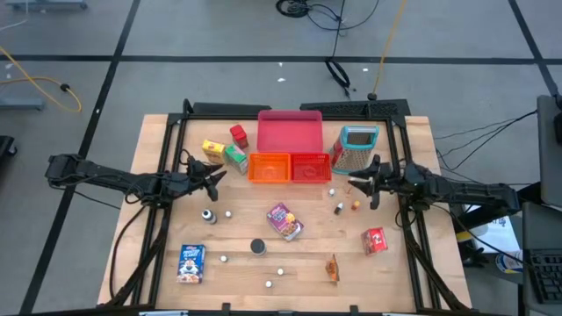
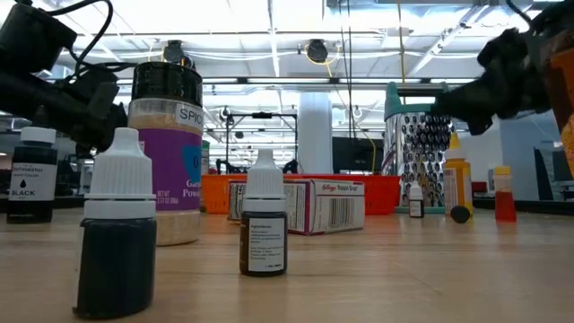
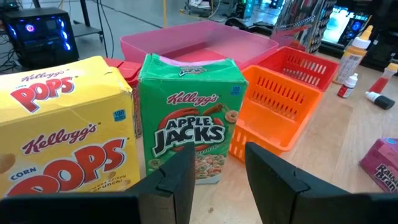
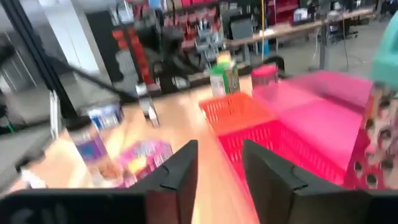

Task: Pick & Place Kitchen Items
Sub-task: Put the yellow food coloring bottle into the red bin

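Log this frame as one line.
left tool: open, empty, facing Apple Jacks box | right tool: open, empty, by red bin

Wood-plank table (image 1: 399, 263) – cardboard boxes (image 3: 186, 127) – plastic slotted bins (image 3: 277, 102)

- My table (image 1: 158, 140) is evenly lit from overhead; shadows are faint.
- Ceiling lights (image 2: 269, 40) glare in my low view.
- My right wrist view is motion-blurred; the left stays sharp.
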`<state>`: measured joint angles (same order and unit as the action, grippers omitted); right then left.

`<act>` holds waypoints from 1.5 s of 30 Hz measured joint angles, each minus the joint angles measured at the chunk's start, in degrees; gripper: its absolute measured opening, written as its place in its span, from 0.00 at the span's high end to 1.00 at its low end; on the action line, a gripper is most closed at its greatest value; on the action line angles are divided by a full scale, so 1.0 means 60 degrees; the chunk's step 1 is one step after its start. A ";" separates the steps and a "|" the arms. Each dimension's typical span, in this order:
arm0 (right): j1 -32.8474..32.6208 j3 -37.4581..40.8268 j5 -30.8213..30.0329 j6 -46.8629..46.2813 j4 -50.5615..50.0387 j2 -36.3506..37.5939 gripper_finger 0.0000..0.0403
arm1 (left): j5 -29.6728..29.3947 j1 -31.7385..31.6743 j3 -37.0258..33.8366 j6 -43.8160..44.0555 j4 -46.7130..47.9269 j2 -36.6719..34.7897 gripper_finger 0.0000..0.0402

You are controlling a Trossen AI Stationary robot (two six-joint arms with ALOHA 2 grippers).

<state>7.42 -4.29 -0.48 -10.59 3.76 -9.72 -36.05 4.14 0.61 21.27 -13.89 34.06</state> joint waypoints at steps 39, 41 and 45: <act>0.0004 0.0083 -0.1225 -0.0030 -0.0240 -0.2199 0.69 | -0.0004 0.0000 0.0001 0.0250 -0.0022 0.0000 0.65; 0.0004 0.0083 -0.1222 -0.0057 -0.0274 -0.2199 0.70 | -0.0004 0.0000 0.0001 0.0250 -0.0022 0.0000 0.65; 0.0004 0.0090 -0.1228 -0.0113 -0.0275 -0.2232 0.77 | -0.0004 0.0000 -0.0002 0.0250 -0.0022 0.0000 0.65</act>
<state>7.44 -3.75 -7.85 -11.27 2.11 -23.11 -36.07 4.14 0.60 22.76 -14.02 34.06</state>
